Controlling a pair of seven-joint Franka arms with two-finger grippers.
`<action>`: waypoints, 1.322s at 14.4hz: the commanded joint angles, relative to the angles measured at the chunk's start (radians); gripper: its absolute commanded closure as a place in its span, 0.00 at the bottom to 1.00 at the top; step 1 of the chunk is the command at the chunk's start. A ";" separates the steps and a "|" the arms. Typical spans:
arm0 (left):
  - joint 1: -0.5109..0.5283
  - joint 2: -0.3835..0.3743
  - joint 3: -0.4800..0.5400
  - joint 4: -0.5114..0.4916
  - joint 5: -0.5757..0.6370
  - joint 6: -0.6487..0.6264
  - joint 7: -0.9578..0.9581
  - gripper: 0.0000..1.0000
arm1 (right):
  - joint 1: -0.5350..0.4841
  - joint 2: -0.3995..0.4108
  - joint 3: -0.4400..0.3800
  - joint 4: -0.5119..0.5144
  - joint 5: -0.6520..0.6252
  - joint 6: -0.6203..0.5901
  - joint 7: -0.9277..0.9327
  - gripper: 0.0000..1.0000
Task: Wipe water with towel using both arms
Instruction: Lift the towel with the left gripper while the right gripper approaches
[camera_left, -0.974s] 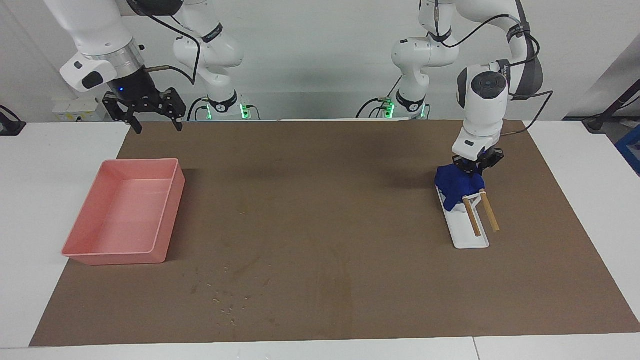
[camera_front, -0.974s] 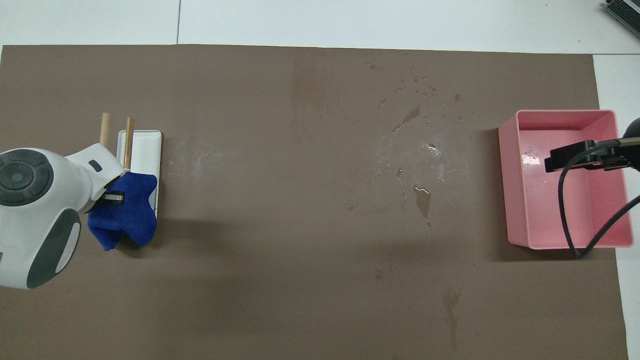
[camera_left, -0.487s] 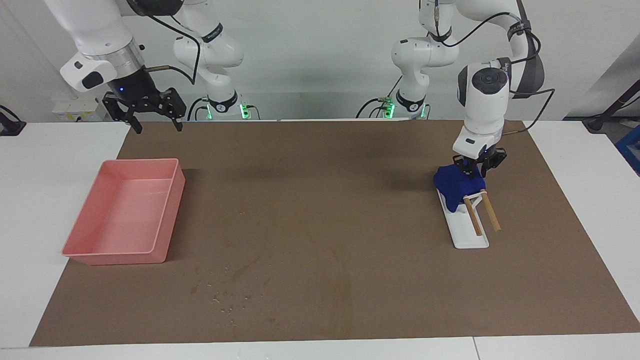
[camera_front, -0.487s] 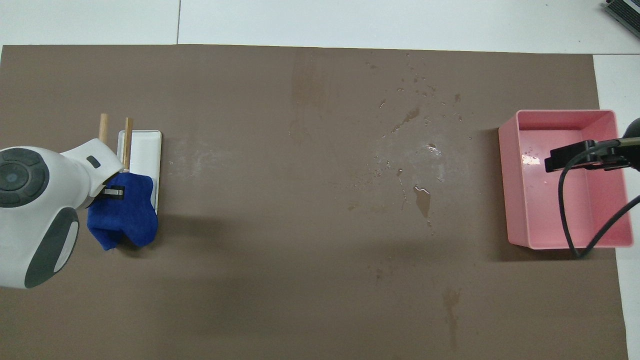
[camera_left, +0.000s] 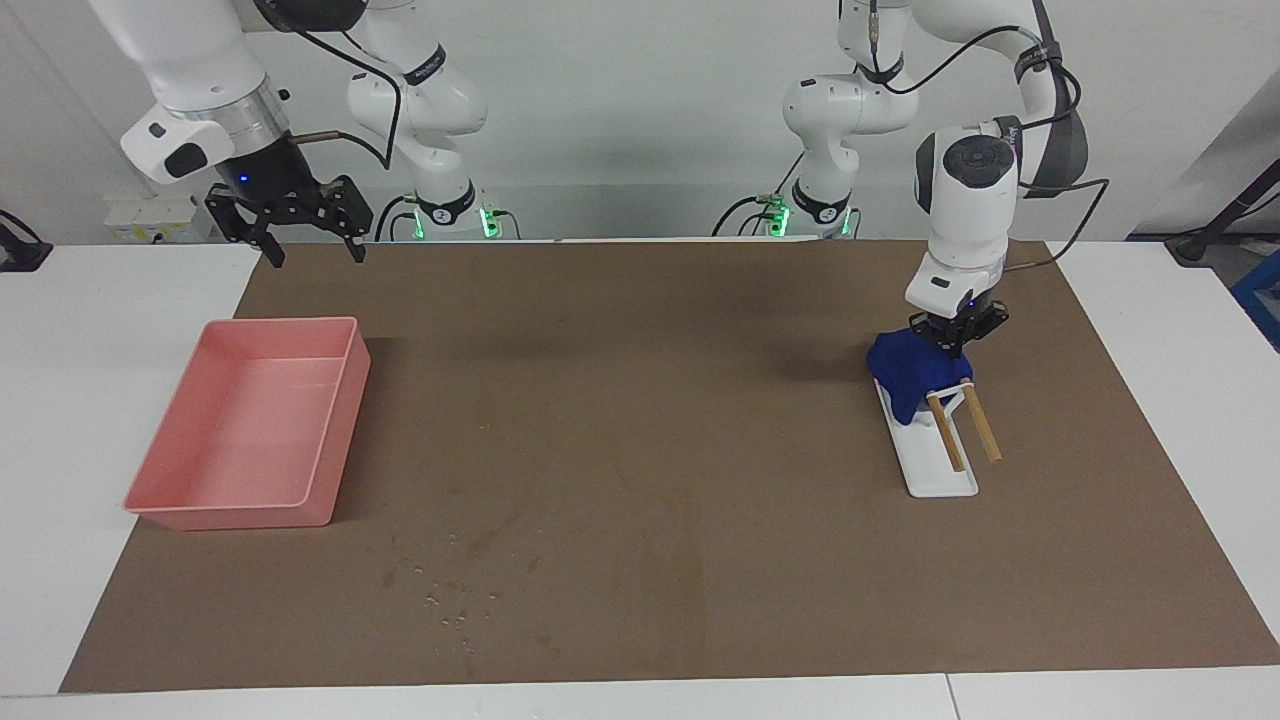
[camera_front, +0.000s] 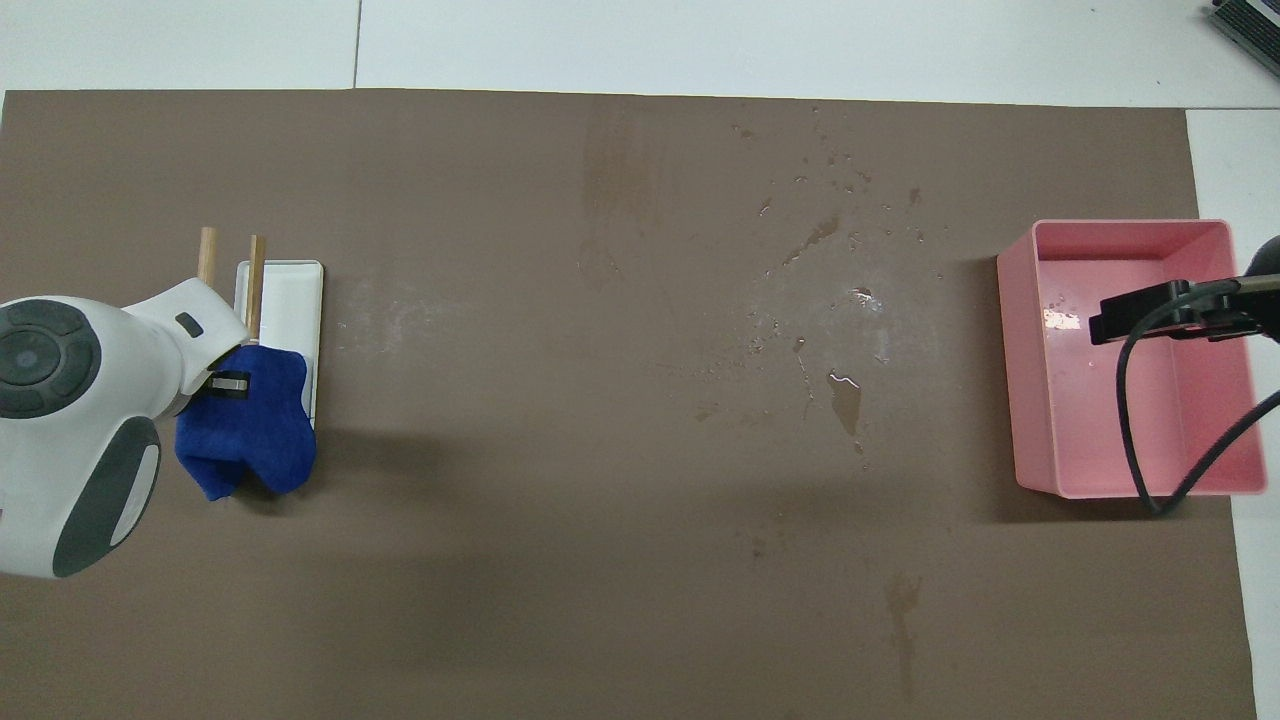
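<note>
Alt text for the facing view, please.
The left pincer is down on the blue towel on a white rack; the right pincer hangs open near the pink tray, while water dots the brown mat.

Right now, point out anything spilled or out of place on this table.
Water is spilled on the brown mat: droplets and damp streaks beside the pink tray. The towel lies bunched on the white rack, under the left hand. The right hand waits, open.
</note>
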 joint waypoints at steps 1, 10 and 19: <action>0.002 -0.011 0.002 -0.015 0.015 0.011 -0.002 1.00 | -0.006 -0.013 0.004 -0.012 0.015 -0.009 -0.011 0.00; 0.002 0.017 0.000 0.296 -0.275 -0.334 0.017 1.00 | -0.006 -0.013 0.004 -0.012 0.015 -0.009 -0.011 0.00; 0.022 0.032 0.000 0.470 -0.940 -0.332 -0.642 1.00 | 0.034 -0.042 0.006 -0.076 0.228 0.045 0.336 0.00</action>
